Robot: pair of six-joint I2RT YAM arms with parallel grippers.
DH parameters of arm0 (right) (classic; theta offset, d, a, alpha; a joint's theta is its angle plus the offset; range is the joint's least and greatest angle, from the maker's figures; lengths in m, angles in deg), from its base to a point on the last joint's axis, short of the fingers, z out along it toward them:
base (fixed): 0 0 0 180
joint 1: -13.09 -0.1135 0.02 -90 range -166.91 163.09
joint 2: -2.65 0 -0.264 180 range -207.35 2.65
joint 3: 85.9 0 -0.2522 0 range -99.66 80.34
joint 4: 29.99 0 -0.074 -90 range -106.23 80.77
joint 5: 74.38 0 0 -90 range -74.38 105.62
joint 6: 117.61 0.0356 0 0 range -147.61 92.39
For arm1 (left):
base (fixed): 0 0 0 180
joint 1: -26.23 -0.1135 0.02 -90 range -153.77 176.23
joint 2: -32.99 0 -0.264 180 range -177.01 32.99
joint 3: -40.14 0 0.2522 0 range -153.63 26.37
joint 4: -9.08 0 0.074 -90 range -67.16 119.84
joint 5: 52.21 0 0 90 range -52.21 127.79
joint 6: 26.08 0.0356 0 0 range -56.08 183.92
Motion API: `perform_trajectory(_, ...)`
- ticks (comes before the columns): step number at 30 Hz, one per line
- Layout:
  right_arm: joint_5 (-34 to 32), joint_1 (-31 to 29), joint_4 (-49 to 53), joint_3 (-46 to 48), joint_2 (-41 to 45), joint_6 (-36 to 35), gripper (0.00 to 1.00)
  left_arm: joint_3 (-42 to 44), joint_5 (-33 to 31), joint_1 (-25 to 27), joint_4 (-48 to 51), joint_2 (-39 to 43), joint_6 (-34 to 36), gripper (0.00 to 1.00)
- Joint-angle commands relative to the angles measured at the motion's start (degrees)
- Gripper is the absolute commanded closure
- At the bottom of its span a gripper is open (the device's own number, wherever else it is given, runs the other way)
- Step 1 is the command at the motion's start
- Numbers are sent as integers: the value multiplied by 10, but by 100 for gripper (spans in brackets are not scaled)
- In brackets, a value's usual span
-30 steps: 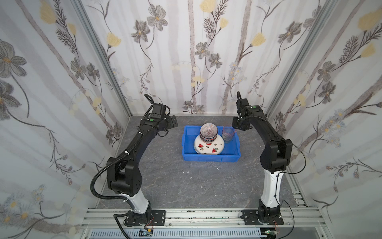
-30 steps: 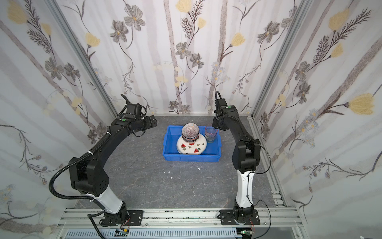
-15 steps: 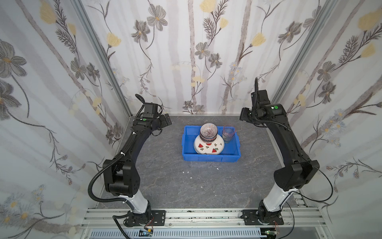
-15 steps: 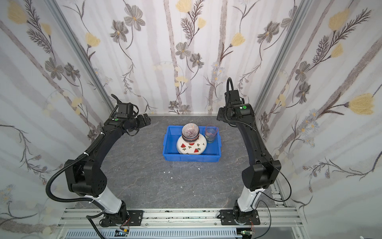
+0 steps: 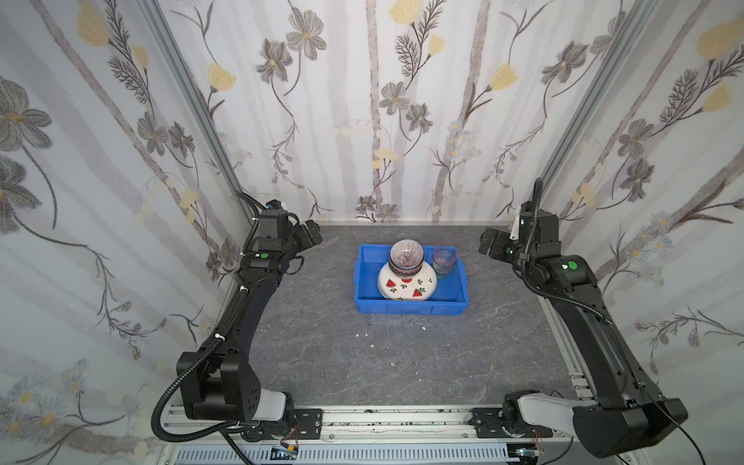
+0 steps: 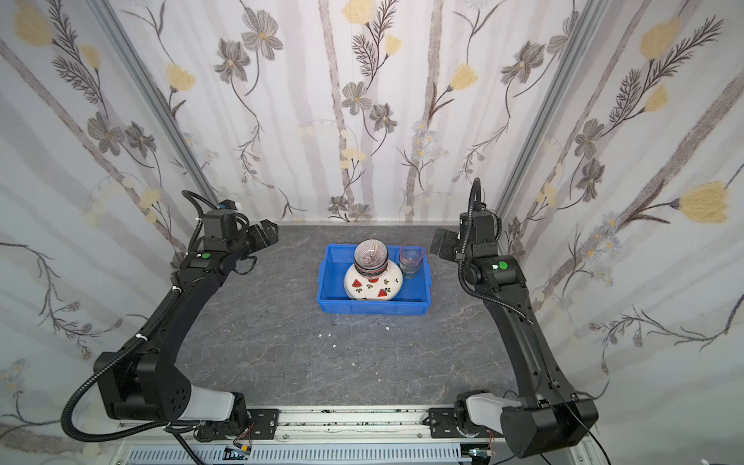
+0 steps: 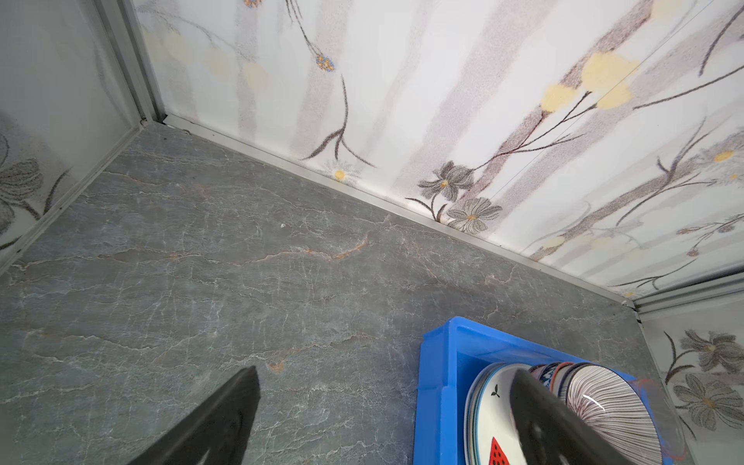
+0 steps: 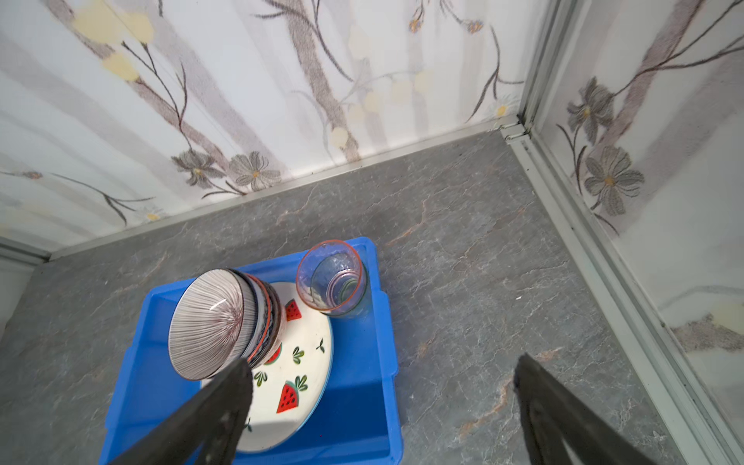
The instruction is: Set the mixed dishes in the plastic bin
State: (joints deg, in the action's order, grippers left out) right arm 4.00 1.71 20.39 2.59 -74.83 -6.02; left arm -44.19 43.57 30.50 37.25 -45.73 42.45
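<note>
Plates [image 5: 404,286], bowls [image 5: 406,256], cups [image 5: 445,261] in blue bin [image 5: 410,308]; left hand [image 5: 311,236], right hand [image 5: 489,242] wide, empty, either side of it. Likely done: park arms.

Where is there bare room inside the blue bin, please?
Bare floor shows at the near right corner of the bin, between the watermelon plate, the cup and the walls. The far half is crowded: stacked bowls sit beside the cup.
</note>
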Motion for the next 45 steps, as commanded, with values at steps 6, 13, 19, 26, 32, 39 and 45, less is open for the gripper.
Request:
perform_trajectory(6, -34, 5, -234, 177, 101, -30, 0, 208, -62, 1, -204, 179, 12, 0)
perform_trajectory(13, -10, 6, -422, 316, 141, -94, 0, 376, -135, 1, -325, 261, 58, 0)
perform_trajectory(19, -9, 7, -527, 394, 133, -178, 0, 513, -113, 1, -537, 248, 141, 0)
perform_trajectory(26, -20, 8, -729, 523, 139, -218, 0, 558, -124, 2, -686, 154, 186, 0)
perform_trajectory(32, -5, 23, -731, 525, 94, -208, 0, 605, -154, 4, -790, 102, 211, 0)
perform_trajectory(39, -25, 28, -846, 542, 22, -210, 0, 627, -168, 4, -867, 43, 208, 0)
perform_trajectory(45, -63, 42, -886, 563, -13, -218, 0, 631, -175, 4, -888, 16, 211, 0)
